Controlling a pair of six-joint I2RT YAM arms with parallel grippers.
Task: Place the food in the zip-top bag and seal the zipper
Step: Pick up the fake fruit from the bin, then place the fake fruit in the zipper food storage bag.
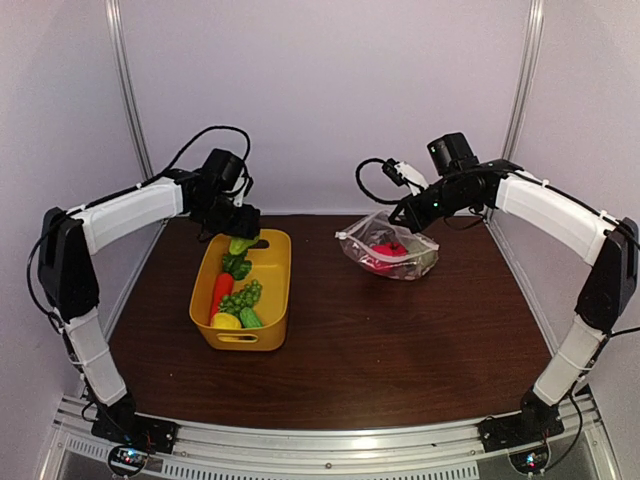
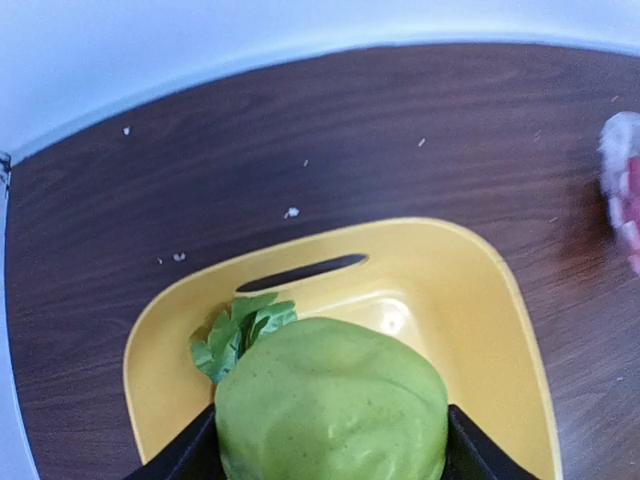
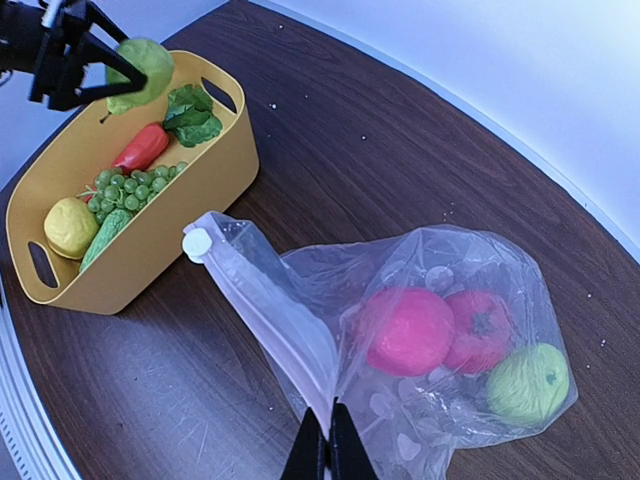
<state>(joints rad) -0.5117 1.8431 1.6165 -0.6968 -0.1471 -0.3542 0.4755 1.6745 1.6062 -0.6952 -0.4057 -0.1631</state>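
Note:
My left gripper [image 1: 240, 240] is shut on a green pear [image 2: 330, 400] and holds it above the far end of the yellow basket [image 1: 275, 290]. In the basket lie an orange carrot [image 1: 221, 294] with green leaves, green grapes [image 1: 241, 297], a yellow lemon [image 1: 225, 321] and a cucumber [image 1: 251, 319]. My right gripper [image 3: 326, 455] is shut on the mouth edge of the clear zip-top bag [image 3: 420, 330], holding it up by the zipper strip [image 3: 270, 310]. Inside the bag lie two red fruits [image 3: 410, 330] and a green apple [image 3: 527, 382].
The dark wooden table [image 1: 400, 330] lies between basket and bag. White walls with metal posts enclose the back and sides. A white slider tab [image 3: 197, 242] sits at the far end of the zipper.

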